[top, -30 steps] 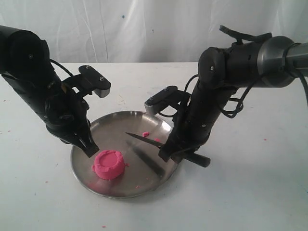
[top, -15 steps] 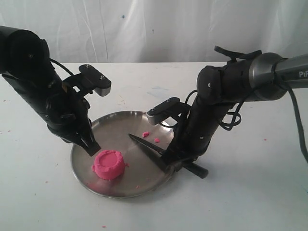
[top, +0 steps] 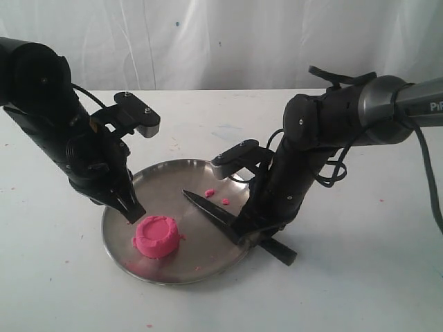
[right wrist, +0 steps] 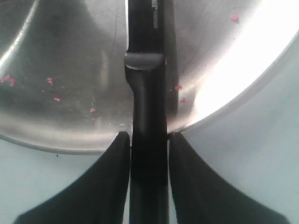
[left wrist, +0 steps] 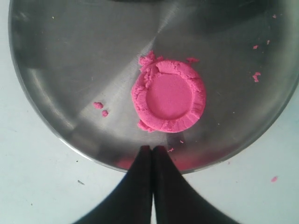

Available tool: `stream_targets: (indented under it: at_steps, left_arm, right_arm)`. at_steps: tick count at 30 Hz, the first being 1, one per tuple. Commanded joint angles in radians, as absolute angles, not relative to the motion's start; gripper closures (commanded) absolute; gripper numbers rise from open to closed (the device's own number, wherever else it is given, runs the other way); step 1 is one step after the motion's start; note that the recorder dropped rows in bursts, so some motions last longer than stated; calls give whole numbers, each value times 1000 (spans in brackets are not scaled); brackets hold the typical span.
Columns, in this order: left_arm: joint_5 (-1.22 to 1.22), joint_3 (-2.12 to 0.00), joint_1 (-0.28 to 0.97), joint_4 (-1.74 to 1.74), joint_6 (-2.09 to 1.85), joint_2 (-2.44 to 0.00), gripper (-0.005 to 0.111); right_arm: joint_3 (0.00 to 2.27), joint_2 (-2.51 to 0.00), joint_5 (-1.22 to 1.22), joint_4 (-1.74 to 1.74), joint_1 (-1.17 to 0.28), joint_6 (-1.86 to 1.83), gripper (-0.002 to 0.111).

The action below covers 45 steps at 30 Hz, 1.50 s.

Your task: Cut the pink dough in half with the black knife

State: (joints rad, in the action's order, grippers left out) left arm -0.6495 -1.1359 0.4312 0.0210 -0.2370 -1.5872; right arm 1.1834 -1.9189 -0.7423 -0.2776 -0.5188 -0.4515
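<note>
pink dough [top: 158,236]: one round puck with a shallow dished top, ragged at part of its edge; it lies whole on the steel plate, toward the plate's left-front part in the exterior view. seen from above in the left wrist view [left wrist: 168,95].
steel plate [top: 156,181]: round, shiny, resting on the white worktop [top: 360,290]; its rim also shows in the left wrist view [left wrist: 37,100] and the right wrist view [right wrist: 233,100].
black knife [top: 214,213]: all black, its blade reaching over the plate with the tip pointing toward the plate's middle, its handle sticking out past the plate's right-front rim. in the right wrist view the knife [right wrist: 147,88] runs straight between the jaws, crossing the rim.
right gripper [top: 252,232]: jaws opening around the knife's handle at the plate's edge; in the right wrist view [right wrist: 148,140] the fingers are on either side of the handle.
left gripper [top: 131,211]: jaws closed together, holding nothing, tips well above the puck's height, over the plate, clear of the dough. in the left wrist view [left wrist: 153,150] the two fingers meet with no gap, near the plate's rim.
knife to dough: apart, bare plate between the blade and the puck.
pink crumbs [top: 210,193]: small bits on the plate near the blade, more scattered around the puck [left wrist: 100,108] and on the worktop.
</note>
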Motion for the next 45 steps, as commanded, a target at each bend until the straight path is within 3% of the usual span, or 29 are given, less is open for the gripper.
stream_targets:
  at_steps: [1,5,14,18,20,24,29,45]
  left_arm:
    - [-659,-1139,430,35,-228,-1584,106]
    - [-659,-1139,430,35,-228,-1584,106]
    - [-659,-1139,430,35,-228,-1584,106]
    - [-670,-1139,430,35,-228,-1584,106]
    - [-675,-1139,430,35,-228,-1584,106]
    - [-705,-1139,430,36,-228,-1584,106]
    - [-709,-1139,430,38,-228,-1584,106]
    - [-697,-1139,430,43,-228,-1584,106]
  right_arm:
    - [1181,-1917,-747,-281,-519,-448,73]
    - [1181,-1917,-744,-279,-519,-448,66]
    - [1256,-1803,-834,-231,-519,-437,66]
    - [1257,-1713,-896,102,-462,-181,66]
    - [1255,-1746,-983,0,-336,-221,66]
    - [1255,-1841,-1221,-678,-110,-707,66]
    - [1220,-1882,-1166,-732,-100,-766,51]
    - [1173,-2052,-1183,-889,-100,-954,51]
